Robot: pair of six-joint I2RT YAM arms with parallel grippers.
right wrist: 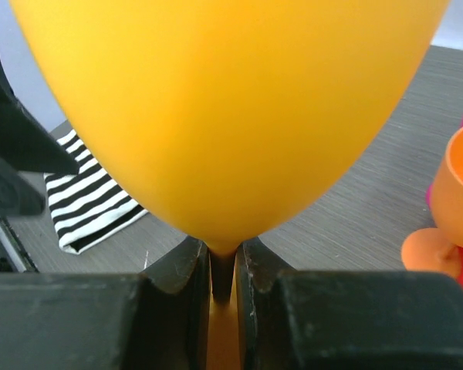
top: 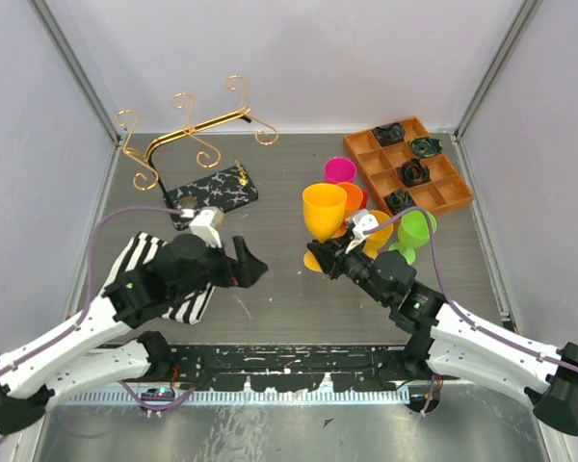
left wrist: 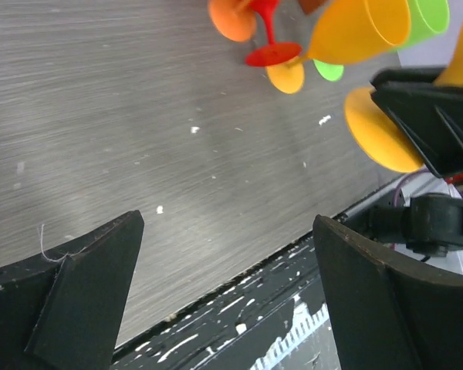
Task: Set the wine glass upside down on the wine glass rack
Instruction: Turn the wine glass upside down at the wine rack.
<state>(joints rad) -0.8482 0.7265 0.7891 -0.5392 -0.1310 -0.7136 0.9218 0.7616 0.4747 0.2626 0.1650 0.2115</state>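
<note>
Upper left of the overhead view: rack (top: 197, 135), gold bar and scroll hooks over a marbled base, standing free with nothing hung on it. Below it, a striped cloth (top: 164, 279) lies flat, partly under the left arm. That arm is folded low across the cloth, forearm angled toward centre. The left gripper (top: 246, 265) points right well above the table, its jaws spread wide with only bare table between them in its wrist view. It looks parked to give the other arm room, or ready to take a hand-off. Centre: the wine glass (top: 325, 210), yellow-orange, sits mouth-up, lifted off the table and well apart from the rack. The right gripper (top: 335, 252) is clamped on the stem just under the bowl. The right wrist view shows both fingers (right wrist: 174, 270) pressed to the stem with the bowl swelling above them. Holding it by the stem probably leaves the foot free to slide into a hook. The right arm reaches in from the lower right, elbow low, wrist tipped up and left. Right of centre: a cluster of cups (top: 416, 231) in pink, orange and green. Upper right: an orange tray (top: 443, 197) holding dark pieces. Judgement: glass secured, but still to be turned over and carried left.
</note>
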